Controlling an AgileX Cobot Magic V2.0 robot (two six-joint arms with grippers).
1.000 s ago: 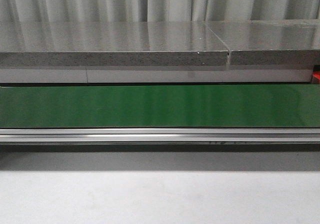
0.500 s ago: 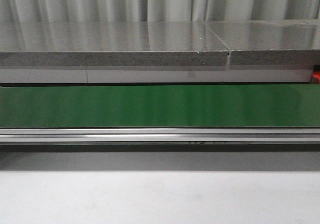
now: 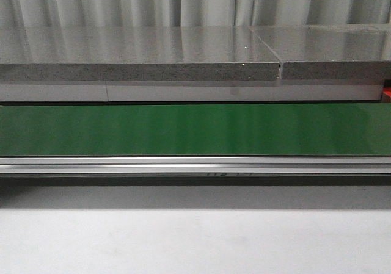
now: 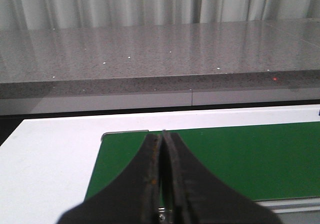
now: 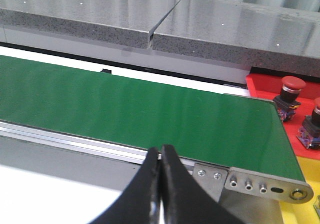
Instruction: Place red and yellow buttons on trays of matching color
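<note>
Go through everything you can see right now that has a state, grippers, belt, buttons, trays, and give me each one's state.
left gripper: shut, holding nothing.
right gripper: shut, holding nothing.
green conveyor belt: bare, no button on it.
red-capped button: upright, on the red tray.
second button: upright near the red and yellow trays' border, cut off by the frame.
yellow tray: only a part shows.

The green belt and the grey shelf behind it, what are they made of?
The green belt looks like smooth rubber or plastic: an even colour with a soft sheen. The grey shelf looks like polished speckled stone, maybe granite or an imitation: it mirrors the curtain and its edge is grainy.
</note>
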